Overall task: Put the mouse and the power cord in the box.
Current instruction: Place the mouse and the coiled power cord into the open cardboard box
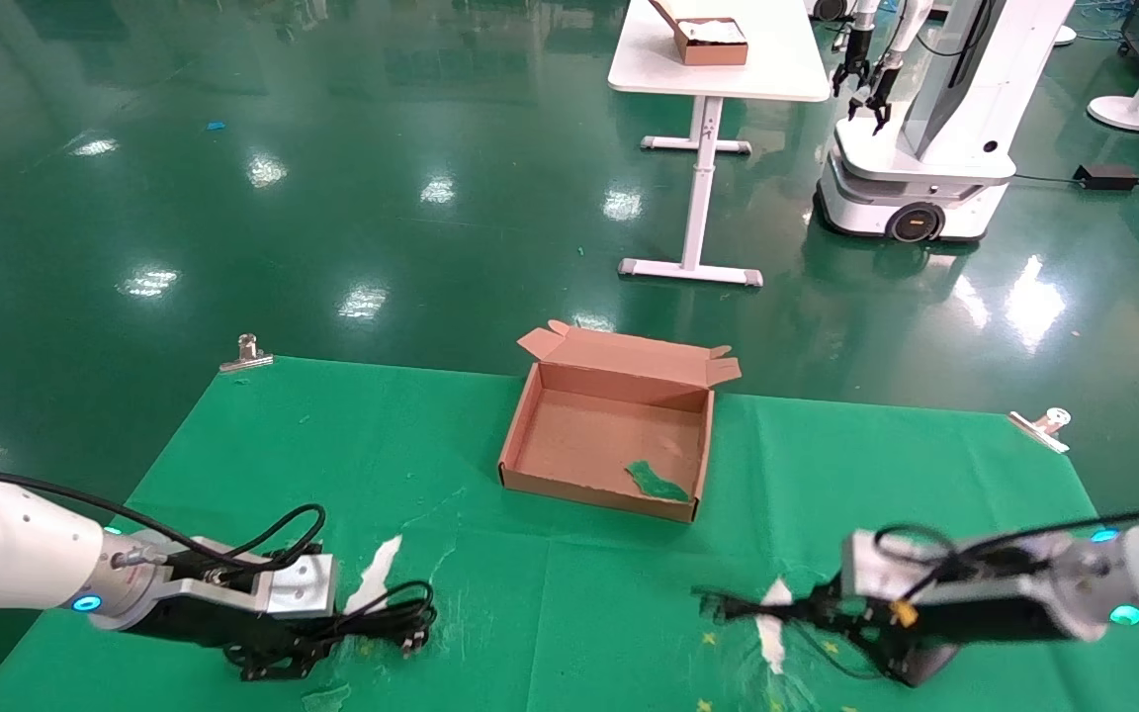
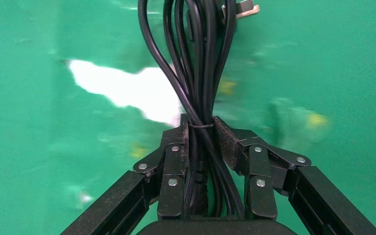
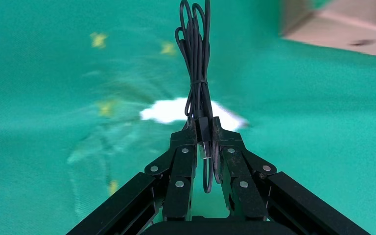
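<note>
Two Tools Clamped on Black Cables, Box Beyond Them

Two arms reach in low over the green-covered surface [image 1: 550,593] at its near edge. On the left, the left tool [image 2: 199,128] is pressed together on the power cord [image 2: 196,63], pinching the bundle where a thin tie cinches it; the thick loops run out past the fingertips, close above a white tear in the cloth. On the right, the right tool [image 3: 204,128] is closed on the mouse's thin cable [image 3: 196,58], gripping the tied hank with its loops sticking out ahead. The mouse body itself cannot be made out.

Farther back, near the middle of the surface, the box [image 1: 530,415] sits with its lid folded back and a green scrap [image 1: 657,482] lying inside. Beyond it on the shiny floor stand a white table [image 1: 718,69] and another robot [image 1: 925,148].
</note>
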Robot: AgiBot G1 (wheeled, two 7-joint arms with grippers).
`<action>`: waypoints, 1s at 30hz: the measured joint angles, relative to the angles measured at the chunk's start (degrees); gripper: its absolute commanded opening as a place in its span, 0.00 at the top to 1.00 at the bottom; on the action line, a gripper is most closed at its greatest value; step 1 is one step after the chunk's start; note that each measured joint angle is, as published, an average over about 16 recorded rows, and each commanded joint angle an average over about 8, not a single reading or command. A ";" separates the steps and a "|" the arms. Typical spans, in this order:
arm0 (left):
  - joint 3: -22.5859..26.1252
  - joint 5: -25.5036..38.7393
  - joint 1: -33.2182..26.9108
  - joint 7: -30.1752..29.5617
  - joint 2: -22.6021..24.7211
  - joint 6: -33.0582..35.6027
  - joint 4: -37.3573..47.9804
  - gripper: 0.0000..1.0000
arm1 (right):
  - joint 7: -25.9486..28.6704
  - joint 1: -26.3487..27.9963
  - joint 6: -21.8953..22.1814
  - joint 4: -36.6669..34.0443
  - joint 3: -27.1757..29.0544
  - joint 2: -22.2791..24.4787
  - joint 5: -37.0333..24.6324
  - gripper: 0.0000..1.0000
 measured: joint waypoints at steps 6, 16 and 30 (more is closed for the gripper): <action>-1.64 -2.35 -4.66 -1.93 -1.54 3.85 -0.22 1.00 | 1.67 5.83 -2.47 -0.77 0.79 2.27 1.25 1.00; -5.85 -8.28 -14.09 -7.67 0.00 3.41 -0.53 1.00 | 4.12 15.91 -0.30 -0.69 1.24 0.02 2.23 1.00; -9.11 -12.58 -17.43 -10.06 10.18 -20.39 0.48 1.00 | 3.49 11.63 22.51 2.43 3.37 -14.73 5.52 1.00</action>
